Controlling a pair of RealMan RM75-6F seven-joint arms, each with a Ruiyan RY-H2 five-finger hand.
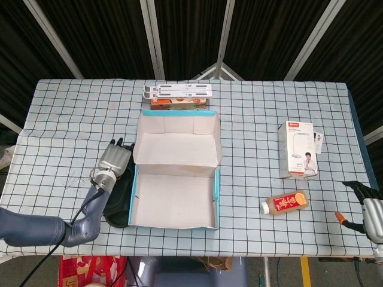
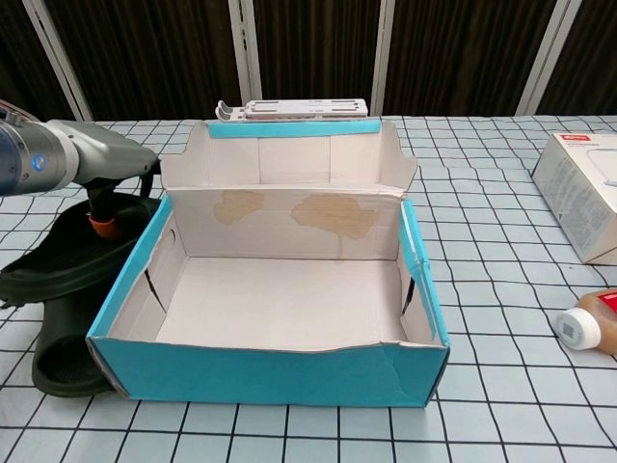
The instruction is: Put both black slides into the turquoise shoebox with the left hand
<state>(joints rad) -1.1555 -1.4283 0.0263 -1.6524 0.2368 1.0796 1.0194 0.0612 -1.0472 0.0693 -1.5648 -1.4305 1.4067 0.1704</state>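
Observation:
The turquoise shoebox (image 1: 175,179) stands open at mid-table, its lid flap raised behind; its inside (image 2: 280,304) holds nothing. Two black slides lie stacked against its left wall. The upper slide (image 2: 67,256) rests tilted on the lower slide (image 2: 60,355), and both show in the head view as one dark shape (image 1: 118,200). My left hand (image 1: 114,159) sits on the far end of the upper slide. In the chest view its fingers (image 2: 99,220) reach down onto the strap, partly hidden by the box flap, so any grip is unclear. My right hand (image 1: 370,210) hangs empty at the table's right front corner.
A white folding stand (image 1: 178,90) on a small orange box lies behind the shoebox. A white product box (image 1: 297,149) stands at the right, with an orange-labelled bottle (image 1: 285,202) lying in front of it. The checked tablecloth (image 1: 66,119) covers the table.

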